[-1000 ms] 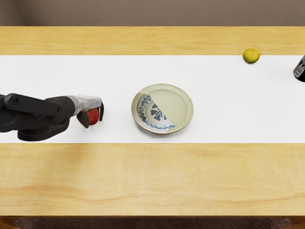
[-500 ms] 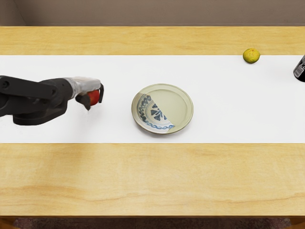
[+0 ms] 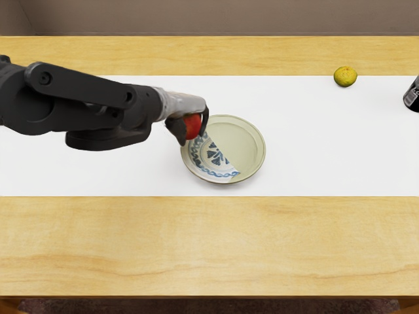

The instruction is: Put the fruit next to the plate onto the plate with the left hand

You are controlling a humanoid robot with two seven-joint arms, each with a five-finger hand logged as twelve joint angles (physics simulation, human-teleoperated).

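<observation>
Fingers clasping red fruit, white runner, wooden table

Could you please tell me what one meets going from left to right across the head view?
Left hand gripping the red fruit → plate → yellow-green fruit → dark can at the right edge.
</observation>
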